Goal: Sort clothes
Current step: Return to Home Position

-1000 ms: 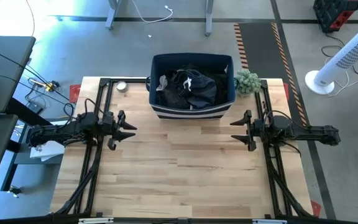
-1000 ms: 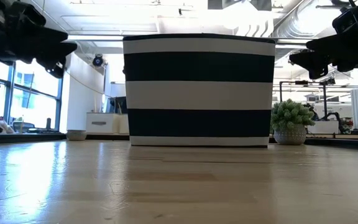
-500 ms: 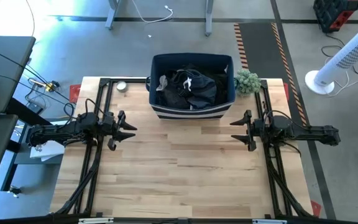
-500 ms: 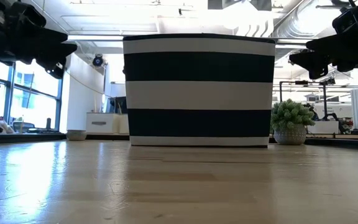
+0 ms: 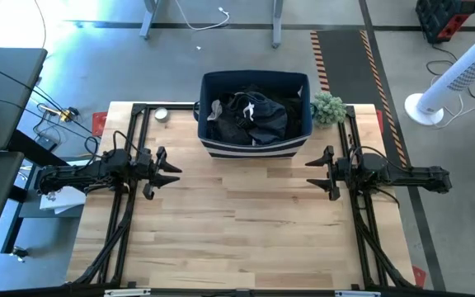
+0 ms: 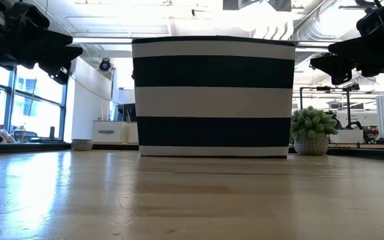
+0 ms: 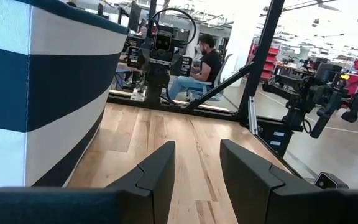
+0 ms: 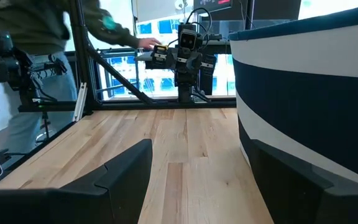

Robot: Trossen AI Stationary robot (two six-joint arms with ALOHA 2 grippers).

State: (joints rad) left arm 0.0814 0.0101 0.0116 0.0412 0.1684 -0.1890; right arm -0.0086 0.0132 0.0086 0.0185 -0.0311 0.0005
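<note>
Hanging above the wooden table [image 5: 246, 239], the left gripper [image 5: 174, 171] and right gripper [image 5: 310, 172] face each other, well apart. Each has its fingers spread and nothing between them; both wrist views show bare tabletop through the gap. The clothes [image 5: 250, 115] lie heaped inside the navy-and-white striped fabric bin [image 5: 254, 150]. The bin stands roughly midway between the two pincers and beyond the line joining them, off the inner side of each. The heap is mostly black, with a pale piece [image 5: 215, 109] on the side nearer the left pincer. No garment shows outside the bin. A small potted plant [image 5: 328, 107] sits just beside the bin corner on the right pincer's side. Handling, as a judgement: the load is soft, light and limp. Pieces will likely drape and drag their neighbours up if lifted. Thin cloth can slip from a shallow nip. Best hold is a raised fold or bunched ridge on top of the heap, taken from above with a deep pinch. Keep off the bin wall, itself fabric and easy to snag.
</note>
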